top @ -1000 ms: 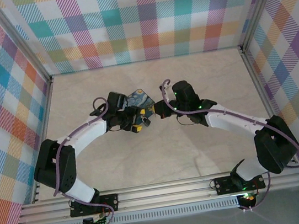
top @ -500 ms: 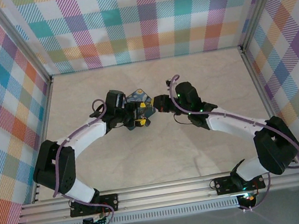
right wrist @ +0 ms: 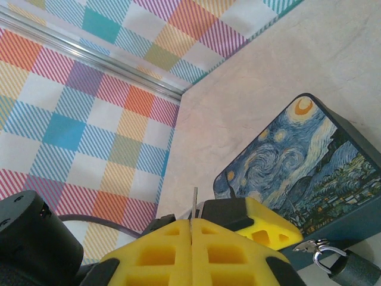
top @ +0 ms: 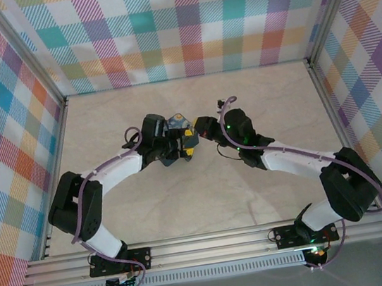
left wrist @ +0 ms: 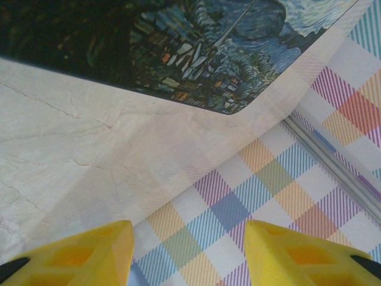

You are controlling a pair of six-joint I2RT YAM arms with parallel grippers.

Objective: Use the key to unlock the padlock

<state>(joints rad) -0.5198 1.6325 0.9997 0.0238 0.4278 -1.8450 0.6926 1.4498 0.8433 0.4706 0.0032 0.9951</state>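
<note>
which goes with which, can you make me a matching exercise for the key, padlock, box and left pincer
1 key
2 padlock
3 box
4 left pincer

a fingers apart, nothing between them
b painted with a swirling night sky
c pinched in the shut right pincer
d hooked on the box's clasp

Pairs: 1-c, 2-d, 3-b, 4-a

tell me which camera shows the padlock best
Right wrist: the padlock hangs at the box's edge, dark body and silvery shackle clear. Top external: too small to pick out. Left wrist: the box's painted face instead.
</note>
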